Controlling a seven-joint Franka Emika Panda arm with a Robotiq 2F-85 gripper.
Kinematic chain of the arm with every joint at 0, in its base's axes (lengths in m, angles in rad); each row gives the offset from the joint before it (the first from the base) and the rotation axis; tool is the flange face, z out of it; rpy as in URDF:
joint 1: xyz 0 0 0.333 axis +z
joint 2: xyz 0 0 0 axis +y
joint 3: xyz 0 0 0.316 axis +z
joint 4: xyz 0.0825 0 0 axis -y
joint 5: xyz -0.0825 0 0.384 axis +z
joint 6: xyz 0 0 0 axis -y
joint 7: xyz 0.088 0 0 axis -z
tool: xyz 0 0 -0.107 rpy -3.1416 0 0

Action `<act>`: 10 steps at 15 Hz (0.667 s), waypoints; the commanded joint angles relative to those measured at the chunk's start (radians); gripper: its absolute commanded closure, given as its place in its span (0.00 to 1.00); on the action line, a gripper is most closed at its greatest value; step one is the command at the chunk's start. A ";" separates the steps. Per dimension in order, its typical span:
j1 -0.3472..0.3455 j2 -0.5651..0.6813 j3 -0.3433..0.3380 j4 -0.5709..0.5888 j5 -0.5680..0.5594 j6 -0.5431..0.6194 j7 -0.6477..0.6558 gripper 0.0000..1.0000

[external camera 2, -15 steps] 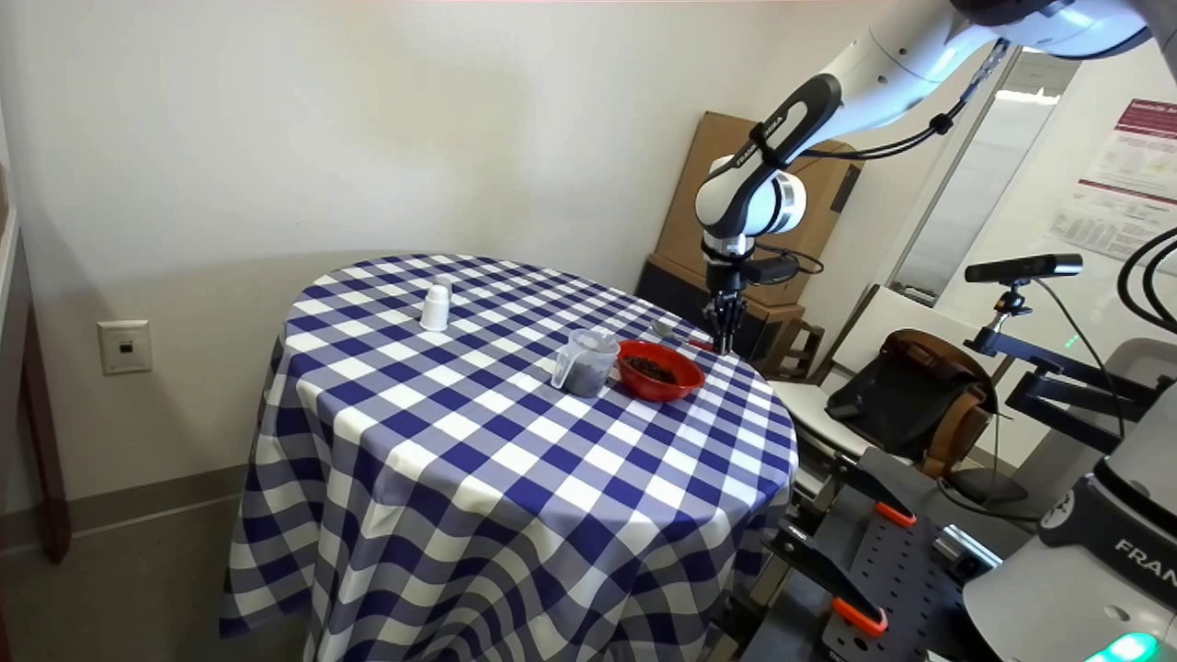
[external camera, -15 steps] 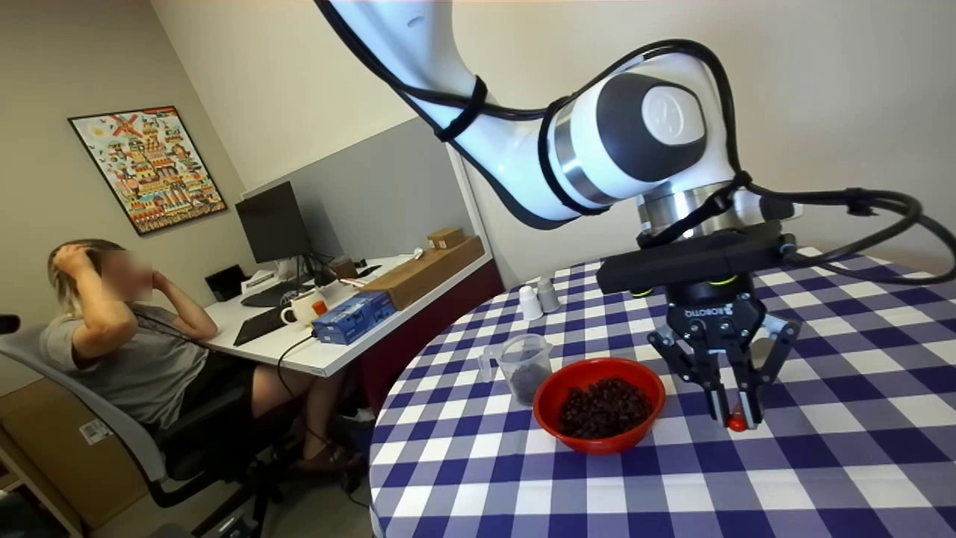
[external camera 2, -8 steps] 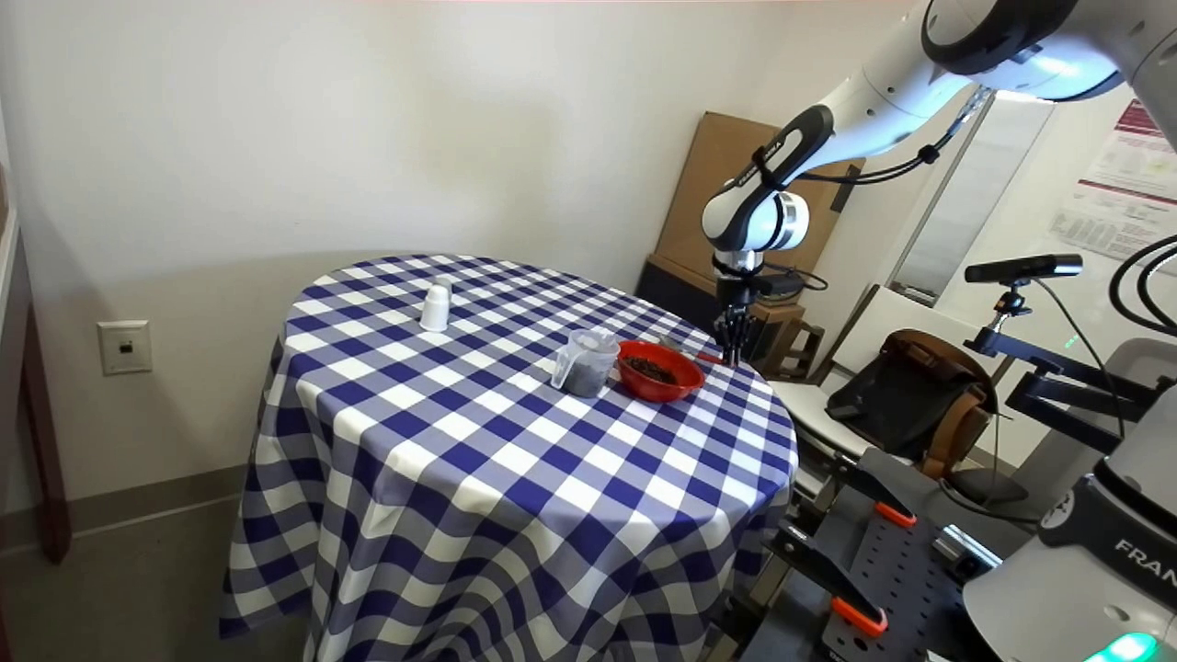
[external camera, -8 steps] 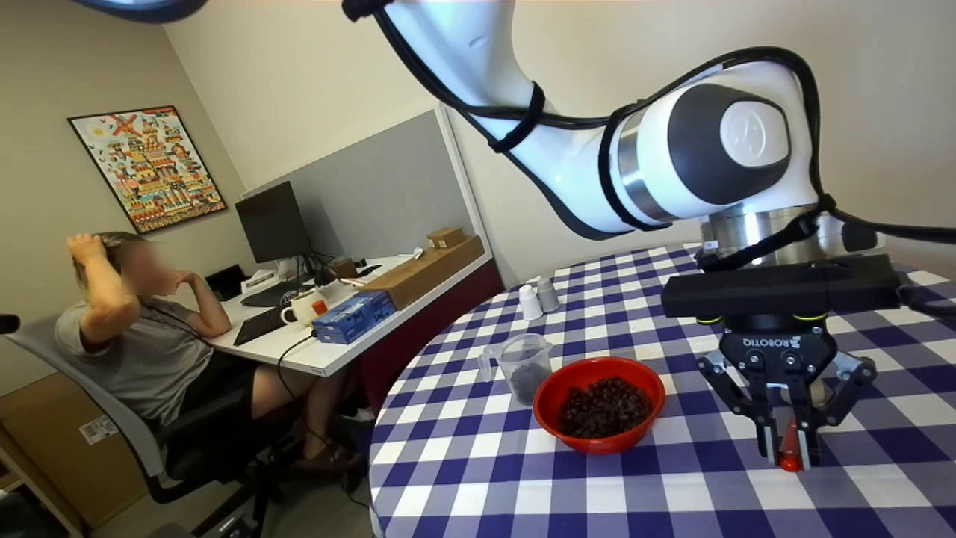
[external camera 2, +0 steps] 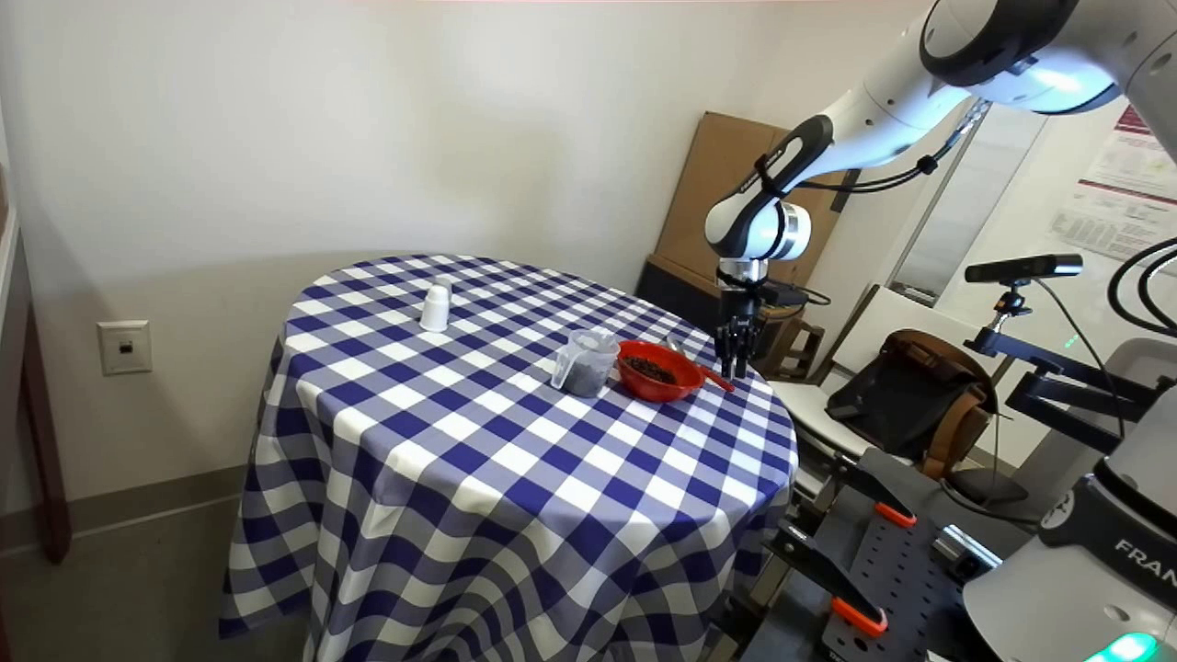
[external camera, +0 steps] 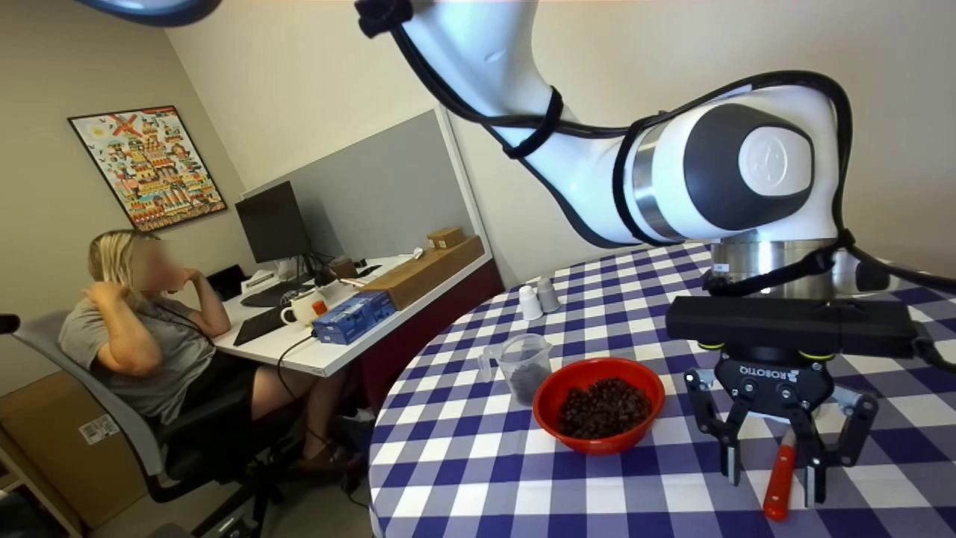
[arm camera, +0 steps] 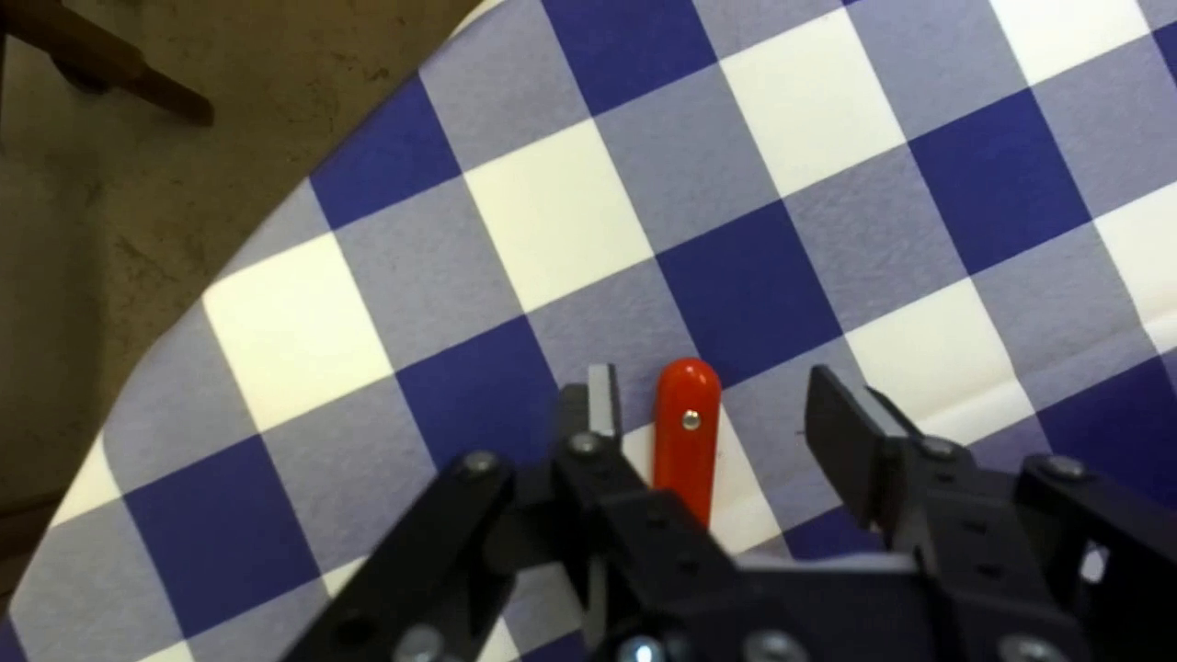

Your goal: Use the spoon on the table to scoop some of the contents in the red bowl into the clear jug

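While my gripper (external camera: 774,493) stands wide and empty astride the spoon (external camera: 781,478), that item lies on the table (external camera: 485,486). Bowl (external camera: 601,446): contents (external camera: 606,407) heaped. Jug (external camera: 523,353): dark fill (external camera: 529,382) inside; scooping probably done, withdrawal left.

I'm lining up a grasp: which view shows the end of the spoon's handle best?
The wrist view: the handle end appears largest there, its rivet clear, framed by the open end effector. Both exterior views show it smaller, but with more of the spoon.

The housing (external camera: 775,384) above the jaws reads ROBOTIQ; the robot base (external camera 2: 1071,598), FRAN, cut off.
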 commanded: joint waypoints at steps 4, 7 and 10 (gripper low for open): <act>-0.029 -0.042 0.077 0.107 0.178 -0.149 -0.013 0.00; -0.009 -0.110 0.108 0.132 0.242 -0.106 -0.029 0.00; 0.021 -0.208 0.130 0.078 0.263 -0.071 -0.051 0.00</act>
